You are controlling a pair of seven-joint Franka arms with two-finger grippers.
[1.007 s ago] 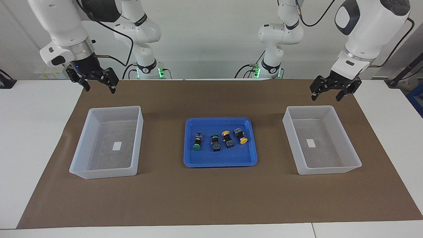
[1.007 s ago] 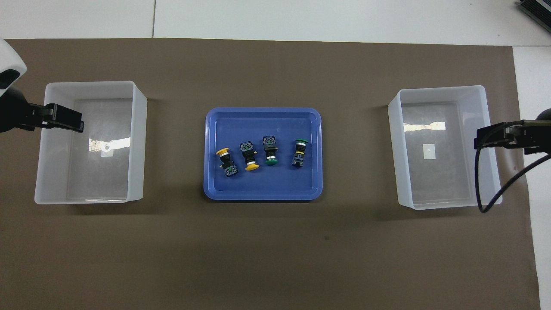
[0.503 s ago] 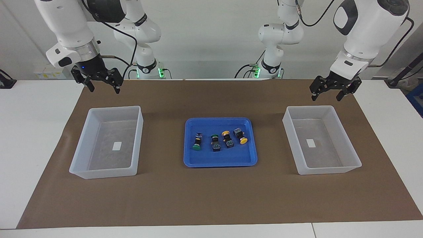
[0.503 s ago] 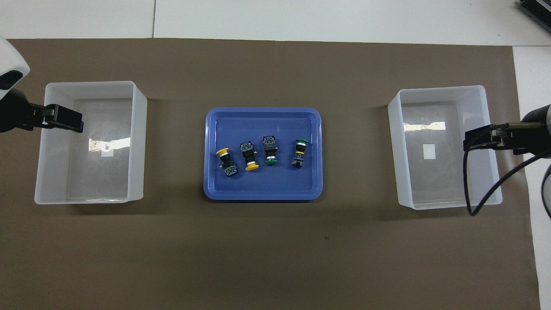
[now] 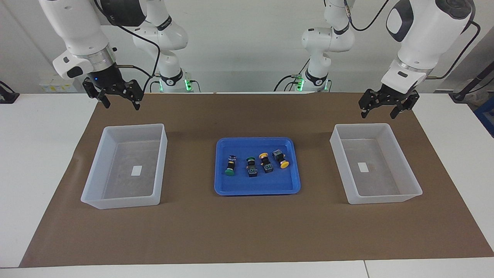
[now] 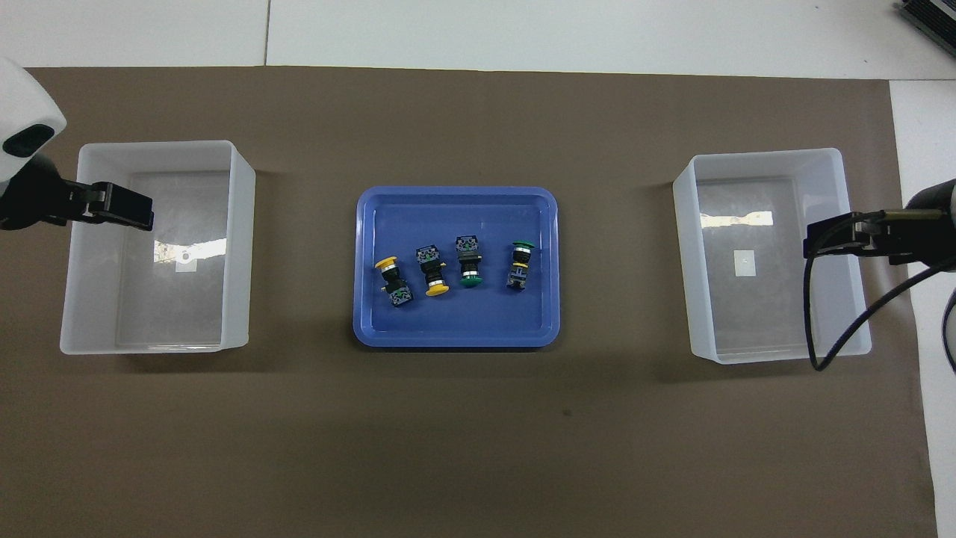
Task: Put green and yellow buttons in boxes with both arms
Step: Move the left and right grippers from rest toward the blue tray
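Though capped green/yellow, buttons [image 5: 256,164] have black bodies, lie sideways.

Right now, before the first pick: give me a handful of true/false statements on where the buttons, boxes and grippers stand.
1. All four buttons lie in the blue tray. True.
2. The box at the left arm's end already holds a yellow button. False: both boxes hold no buttons; that one shows only a small white label.
3. The two yellow buttons lie toward the left arm's end of the tray, the green buttons toward the right arm's. True.
4. The right gripper is shut on a green button. False: it is open and holds nothing, in the air.
5. The left gripper is down in the tray. False: it is open, up near its box.
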